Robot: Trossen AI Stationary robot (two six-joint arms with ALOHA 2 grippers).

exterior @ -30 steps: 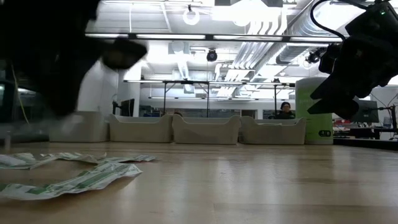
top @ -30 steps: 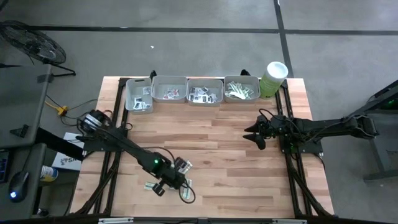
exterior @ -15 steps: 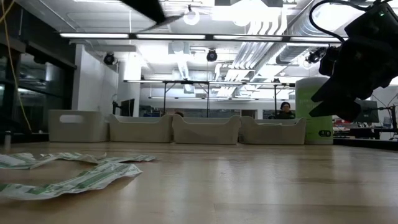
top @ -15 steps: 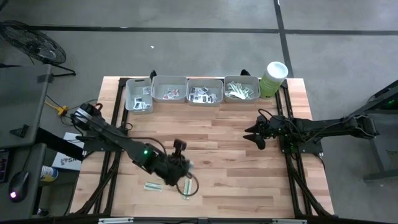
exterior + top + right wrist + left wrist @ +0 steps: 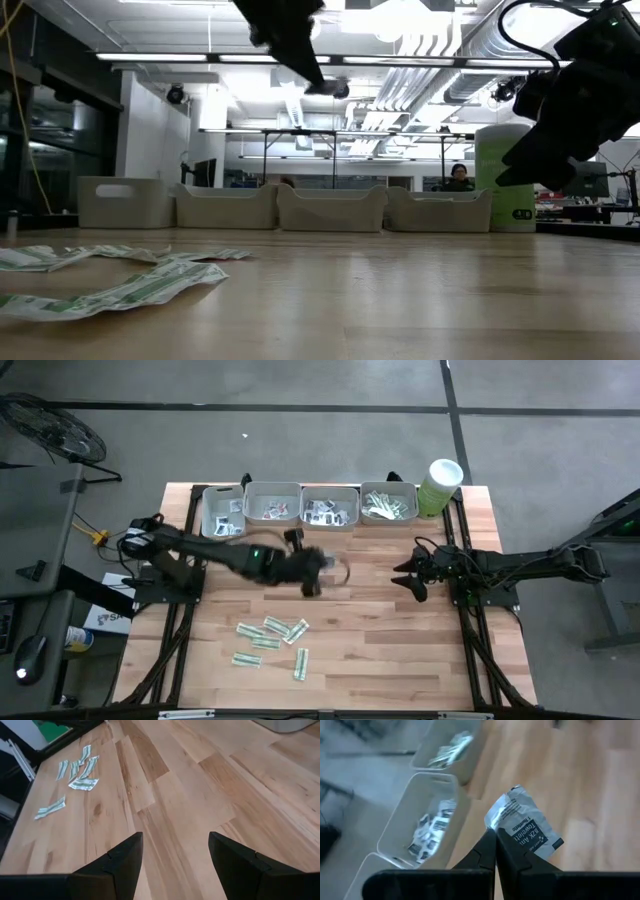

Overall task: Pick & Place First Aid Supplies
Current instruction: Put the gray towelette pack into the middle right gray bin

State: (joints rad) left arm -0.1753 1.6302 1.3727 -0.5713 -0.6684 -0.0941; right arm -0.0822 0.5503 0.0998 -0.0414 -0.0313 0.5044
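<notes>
My left gripper (image 5: 322,567) hangs over the table's middle, a little short of the grey trays, and is shut on a squarish white sachet (image 5: 522,827) with dark print. In the low view it shows at the top (image 5: 292,40). Several pale green-white strip sachets (image 5: 272,632) lie flat on the near left of the table (image 5: 130,285) (image 5: 79,770). Sachets also fill the row of grey trays (image 5: 300,505) at the far edge. My right gripper (image 5: 408,577) (image 5: 175,854) waits open, low over the table's right part, with nothing between its fingers. My left gripper pinches the sachet's edge near one corner (image 5: 501,824) between its two fingers. The fingers come from the table's left, slanting down. The rest of the sachet sticks out past the fingertips (image 5: 490,845), tilted and lifted clear of the table.
A tall pale green tub with a white lid (image 5: 440,484) stands at the far right end of the tray row (image 5: 330,208). Bare wood lies between the loose sachets and my right gripper. Dark frame rails run along both sides of the table (image 5: 470,650).
My left gripper has risen from the loose sachets at the near left and swung toward the table's far edge and right, toward the trays, turning as it went. It has stayed shut and carried the white sachet up, clear of the table. The strips beneath it now show uncovered.
</notes>
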